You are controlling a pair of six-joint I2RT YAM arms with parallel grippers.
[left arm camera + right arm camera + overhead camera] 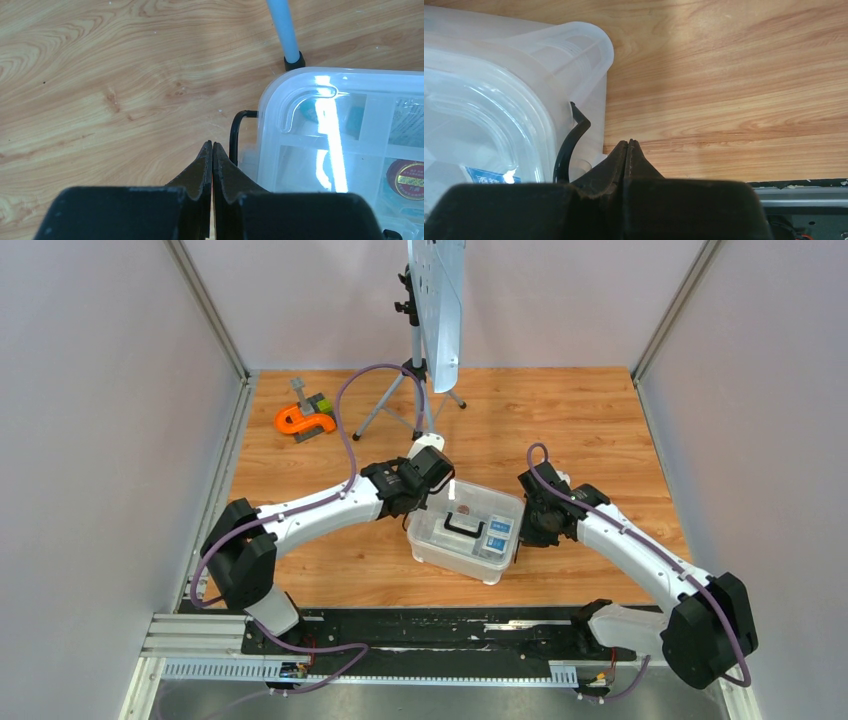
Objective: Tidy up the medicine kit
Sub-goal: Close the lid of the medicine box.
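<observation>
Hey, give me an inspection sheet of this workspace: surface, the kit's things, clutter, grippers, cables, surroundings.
Surface: wooden table, no spills seen.
Job's things: white tub mid-table; clear lid on it, black handle on top; blue packets inside under the lid; a black clip at the end by the left arm, and another at the opposite end.
Clutter: orange-and-grey tool far left; tripod stand at the back, one foot beside the tub.
Grippers: left gripper shut, empty, beside the clip; right gripper shut, empty, at the opposite end.
Cables: purple cable looping along each arm.
Surroundings: plain walls; black rail at the near edge.
</observation>
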